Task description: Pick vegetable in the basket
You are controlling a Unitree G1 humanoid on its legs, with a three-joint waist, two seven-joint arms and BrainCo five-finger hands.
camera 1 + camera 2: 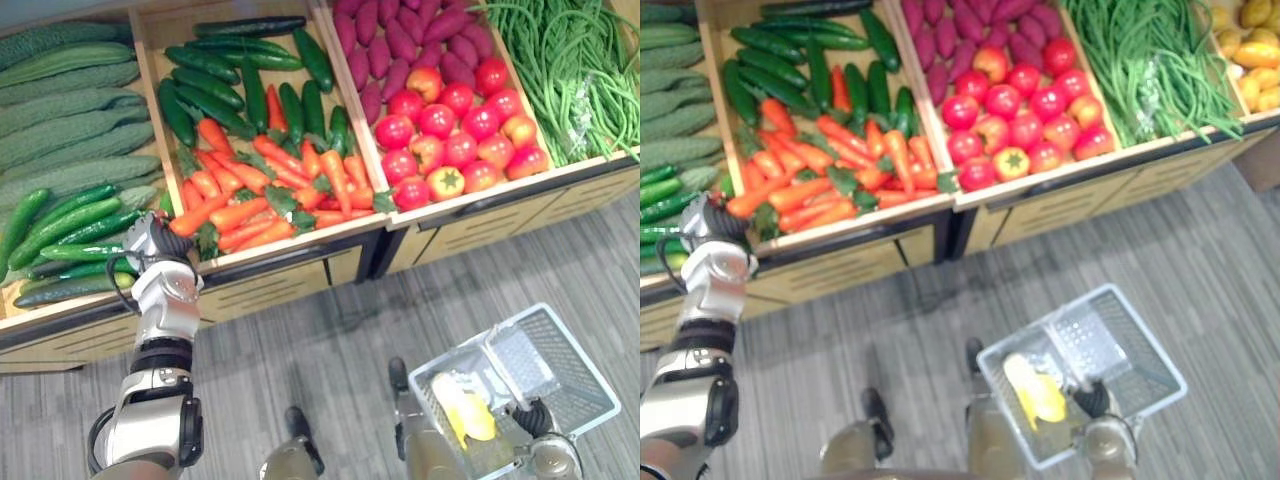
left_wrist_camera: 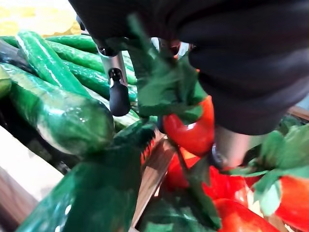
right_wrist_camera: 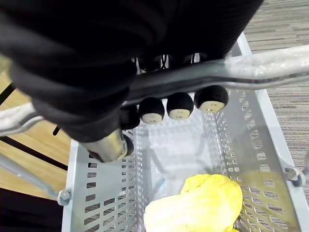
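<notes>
My left hand (image 1: 148, 240) is at the front left corner of the carrot bin (image 1: 270, 180), beside the small cucumbers (image 1: 70, 225). In the left wrist view an orange carrot (image 2: 190, 130) with green leaves sits between a finger (image 2: 118, 94) and the thumb, above the wooden divider (image 2: 154, 174). My right hand (image 1: 1092, 400) hangs low at the right, its fingers (image 3: 179, 105) curled round the grey handle (image 3: 231, 70) of the white plastic basket (image 1: 590, 400). A yellow vegetable (image 3: 203, 203) lies in the basket.
The wooden stand holds bumpy green gourds (image 1: 60, 110), dark cucumbers (image 1: 240, 70), purple sweet potatoes (image 1: 400, 40), tomatoes (image 1: 450, 130), green beans (image 1: 560, 60) and yellow produce (image 1: 1255, 50). Grey plank floor (image 1: 330, 350) lies between the stand and the basket.
</notes>
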